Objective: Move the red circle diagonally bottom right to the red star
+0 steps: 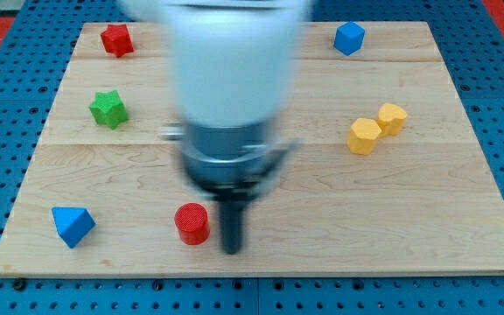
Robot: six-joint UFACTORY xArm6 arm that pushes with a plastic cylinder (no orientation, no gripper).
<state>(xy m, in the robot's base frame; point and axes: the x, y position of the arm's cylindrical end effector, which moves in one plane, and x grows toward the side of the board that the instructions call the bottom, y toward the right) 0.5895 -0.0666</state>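
The red circle (192,223) is a short red cylinder near the view's bottom, left of centre. The red star (116,39) sits at the view's top left corner of the board. My tip (232,250) is the lower end of the dark rod, just to the right of the red circle and very close to it; I cannot tell if they touch. The blurred white and grey arm (230,87) hangs over the middle of the board and hides what is under it.
A green star (108,108) is at the left. A blue triangular block (73,225) is at the bottom left. A blue block (349,38) is at the top right. Two yellow blocks (364,136) (392,117) touch at the right. The wooden board (409,227) ends in blue pegboard.
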